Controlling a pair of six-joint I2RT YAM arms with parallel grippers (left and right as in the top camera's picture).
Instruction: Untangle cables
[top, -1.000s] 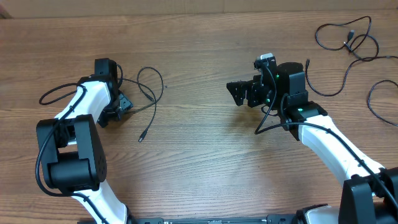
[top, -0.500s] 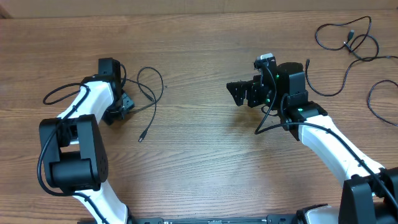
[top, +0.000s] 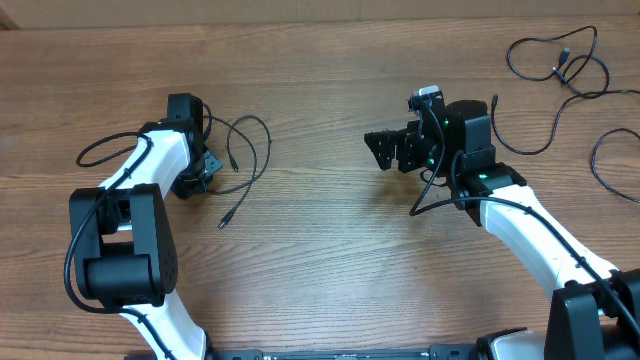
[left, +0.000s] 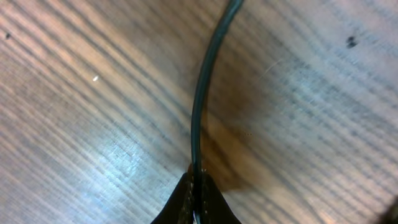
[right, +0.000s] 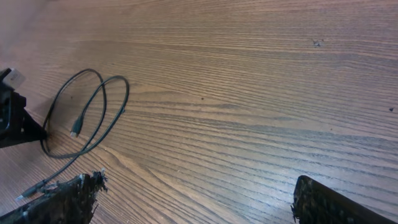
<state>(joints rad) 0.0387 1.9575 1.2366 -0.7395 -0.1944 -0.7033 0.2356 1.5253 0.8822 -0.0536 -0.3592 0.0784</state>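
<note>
Left gripper (left: 198, 184) pressed together, pinching a thin dark cable (left: 203, 93) right at the fingertips. The cable lies in loose loops on the tabletop (top: 320, 260) at 9 o'clock. Right gripper (top: 384, 150) spread wide, holding nothing, just right of centre. Other cables (top: 560, 62) sit in a slack tangle at 2 o'clock.

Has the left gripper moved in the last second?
Yes. In the overhead view the left gripper, shut on the cable, has shifted slightly toward the right gripper, which stayed still.
</note>
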